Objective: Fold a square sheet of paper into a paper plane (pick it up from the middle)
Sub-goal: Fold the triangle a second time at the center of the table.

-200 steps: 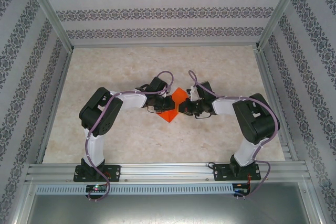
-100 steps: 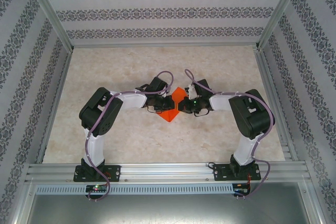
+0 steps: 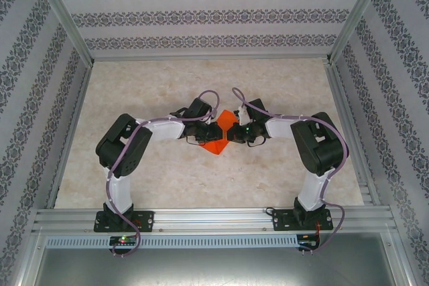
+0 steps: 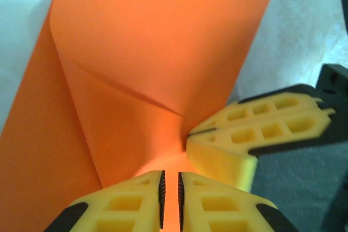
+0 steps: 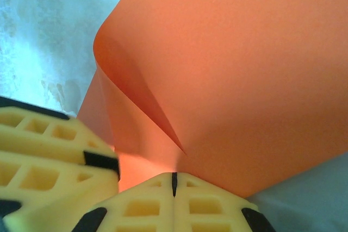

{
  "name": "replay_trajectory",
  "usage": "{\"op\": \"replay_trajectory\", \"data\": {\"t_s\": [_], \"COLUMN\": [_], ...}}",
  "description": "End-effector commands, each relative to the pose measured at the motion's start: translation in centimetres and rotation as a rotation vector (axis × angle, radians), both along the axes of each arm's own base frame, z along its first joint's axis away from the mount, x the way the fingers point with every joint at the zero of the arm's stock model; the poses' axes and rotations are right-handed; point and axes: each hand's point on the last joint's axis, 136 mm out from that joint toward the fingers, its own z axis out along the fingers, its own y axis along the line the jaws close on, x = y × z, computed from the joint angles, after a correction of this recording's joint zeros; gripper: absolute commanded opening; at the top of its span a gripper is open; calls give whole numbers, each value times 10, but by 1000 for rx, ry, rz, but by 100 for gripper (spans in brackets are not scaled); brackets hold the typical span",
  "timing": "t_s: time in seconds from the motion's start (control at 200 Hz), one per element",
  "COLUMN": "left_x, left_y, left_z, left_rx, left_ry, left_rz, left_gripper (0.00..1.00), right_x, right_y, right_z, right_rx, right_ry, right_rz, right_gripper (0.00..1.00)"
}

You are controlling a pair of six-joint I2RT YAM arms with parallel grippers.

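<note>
The square sheet of paper is bright orange and lies creased at the table's middle, one flap raised between the two grippers. My left gripper comes in from the left. In the left wrist view its jaws stand a narrow slit apart over the orange sheet, with nothing clamped between the pads. My right gripper faces it from the right, and its yellow fingers are shut on a fold of the sheet. In the right wrist view those jaws pinch the paper where a crease runs in.
The marble-patterned table is fenced by aluminium rails at the front and patterned walls at the sides and back. Both arms bend inward and meet at the middle. My left gripper's finger sits close by the right jaws.
The right arm has shifted a little left and drawn the raised flap in. The left jaws have parted slightly. The left arm's elbow has swung slightly outward.
</note>
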Motion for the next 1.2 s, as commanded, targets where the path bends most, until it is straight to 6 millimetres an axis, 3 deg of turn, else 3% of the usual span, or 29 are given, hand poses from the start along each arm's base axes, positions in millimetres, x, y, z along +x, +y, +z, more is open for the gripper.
{"op": "replay_trajectory", "data": {"t_s": [0.0, 0.2, 0.48, 1.199], "left_x": [-12, -34, -45, -41], "left_y": [-5, -11, -12, -14], "left_z": [15, 8, -5, -27], "left_rx": [-60, -61, -52, -49], "left_ry": [7, 40, 64, 82], "left_rz": [-32, -102, -131, -117], "left_gripper": [18, 16, 16, 16], "right_x": [-5, -6, -4, -8], "right_y": [-7, -6, -6, -2], "right_z": [-16, -12, -6, 24], "right_rx": [-71, -68, -67, -51], "right_ry": [15, 8, -10, -80], "right_rz": [13, 27, 23, 29], "right_gripper": [0, 0, 0, 9]}}
